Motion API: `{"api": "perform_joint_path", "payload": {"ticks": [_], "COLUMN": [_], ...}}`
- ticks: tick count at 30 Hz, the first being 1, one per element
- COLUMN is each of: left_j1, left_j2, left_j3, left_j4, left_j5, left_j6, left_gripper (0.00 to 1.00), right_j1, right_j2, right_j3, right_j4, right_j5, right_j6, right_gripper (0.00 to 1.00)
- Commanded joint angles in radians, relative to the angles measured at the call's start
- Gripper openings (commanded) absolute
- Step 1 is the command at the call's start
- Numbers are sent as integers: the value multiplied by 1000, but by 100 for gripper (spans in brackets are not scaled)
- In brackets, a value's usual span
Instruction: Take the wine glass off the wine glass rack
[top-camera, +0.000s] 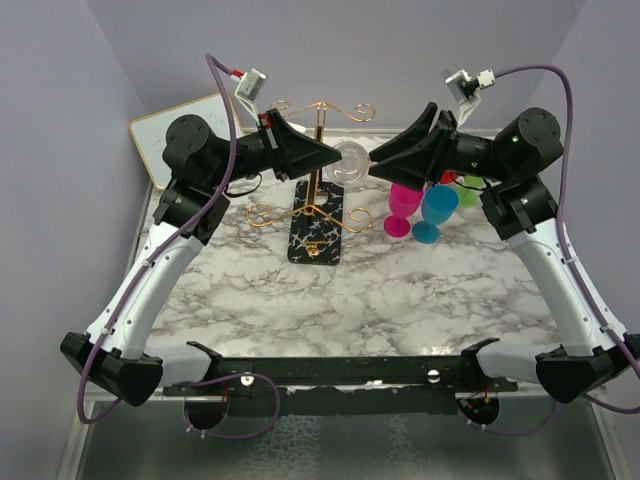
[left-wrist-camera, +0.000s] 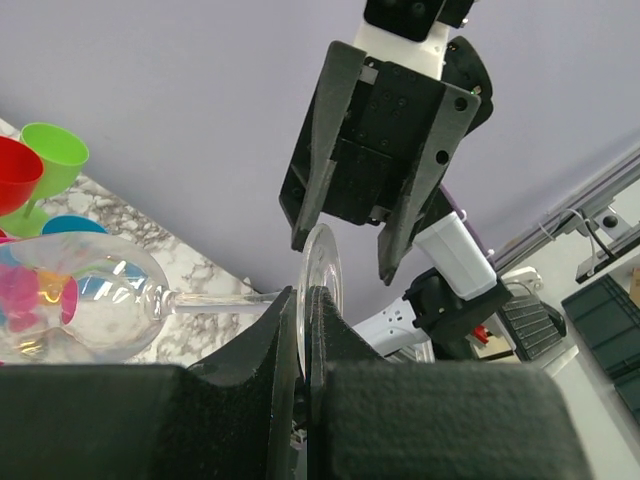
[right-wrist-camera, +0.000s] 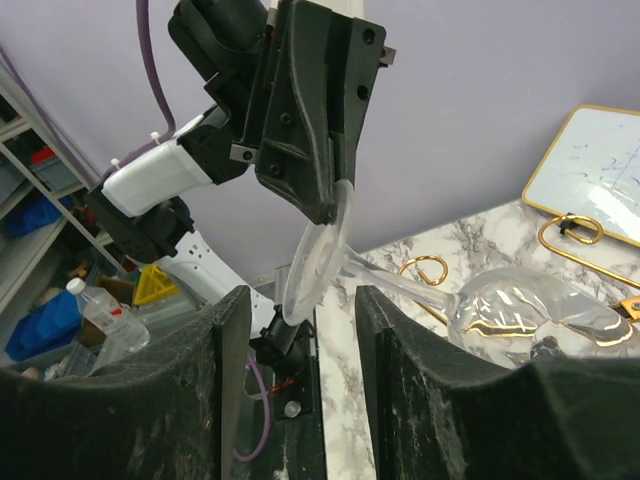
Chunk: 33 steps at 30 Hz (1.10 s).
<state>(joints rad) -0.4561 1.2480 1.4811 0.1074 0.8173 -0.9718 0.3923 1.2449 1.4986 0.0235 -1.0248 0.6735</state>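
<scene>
Watching nervously: left tool (left-wrist-camera: 305, 300) pinches just the foot of the wine glass (left-wrist-camera: 90, 310), upside down in mid-air beside the wine glass rack (top-camera: 318, 190), right tool (right-wrist-camera: 300, 300) spread around it. An off-centre clamp or early release could drop it onto the bench (top-camera: 400, 290).

A white marble-patterned table (top-camera: 400, 300) with grey veins carries a thin gold wire wine glass rack (top-camera: 318, 235), upright on its flat black white-veined base. Right of the rack stand several plastic goblets close together: a pink goblet (top-camera: 401, 207) nearest it, a blue goblet (top-camera: 437, 212) just beside that, a red goblet behind, and a green goblet (top-camera: 468, 192) farthest and behind. Well left of the rack, a gold-framed whiteboard (top-camera: 165, 135) sits at the table's far corner
</scene>
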Motion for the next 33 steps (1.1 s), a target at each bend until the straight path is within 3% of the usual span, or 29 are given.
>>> {"api": "perform_joint_path", "payload": {"ticks": [1, 11, 15, 18, 26, 27, 33], "left_j1": [-15, -38, -42, -45, -50, -50, -50], "left_j2": [11, 37, 39, 39, 30, 28, -8], "left_j3": [51, 92, 93, 96, 116, 118, 134], "left_j4": [56, 41, 36, 17, -111, -136, -289], "left_j5": [-35, -41, -46, -54, -114, -127, -243], "left_j6": [20, 39, 47, 62, 167, 189, 332], "left_gripper": [0, 0, 0, 0, 0, 3, 45], "right_j1": [19, 62, 78, 90, 114, 114, 114], "right_j2": [22, 58, 63, 65, -33, -45, -105], "right_j3": [57, 109, 116, 122, 34, 19, -26], "right_j4": [-52, -162, -190, -208, -181, -175, -212], "right_j5": [43, 98, 107, 114, 198, 204, 253], "right_j6": [-27, -96, -116, -139, -283, -298, -423], "right_gripper": [45, 35, 21, 3, 1, 1, 1]}}
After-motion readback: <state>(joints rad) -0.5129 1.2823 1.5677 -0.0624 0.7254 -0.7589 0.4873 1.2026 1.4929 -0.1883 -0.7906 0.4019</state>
